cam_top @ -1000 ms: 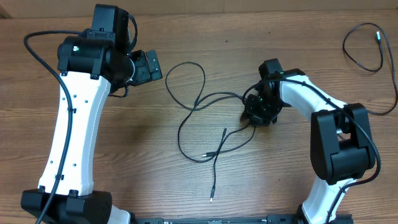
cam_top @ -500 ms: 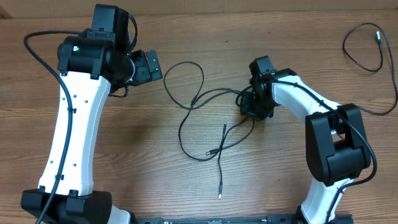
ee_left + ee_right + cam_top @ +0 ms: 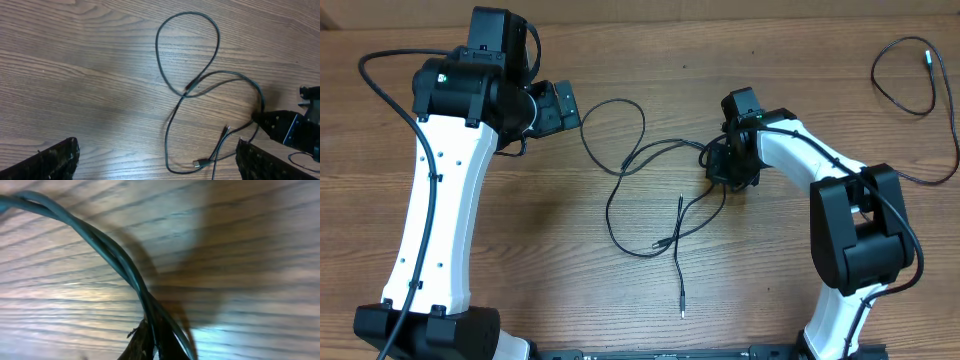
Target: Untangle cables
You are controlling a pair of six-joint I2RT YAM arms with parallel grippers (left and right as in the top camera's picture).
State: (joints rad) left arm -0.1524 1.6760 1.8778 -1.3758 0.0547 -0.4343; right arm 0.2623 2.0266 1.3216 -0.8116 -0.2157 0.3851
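Two white arms share one wooden table [image 3: 800, 60]. The right gripper [image 3: 723, 178] is pinched onto the tangled cables [image 3: 626, 168], whose thin black loops and at least three plug ends spread left of it. Farther left, the left gripper [image 3: 558, 106] hangs with its fingers wide apart, holding nothing. One separate cable [image 3: 927, 58] lies well apart from the right gripper, on brown wood grain at the table's far right corner.

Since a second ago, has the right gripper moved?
Yes. The right gripper, shut on the cables, slid left and slightly toward the far edge, away from the unmoved cable loop at the table's far right corner.
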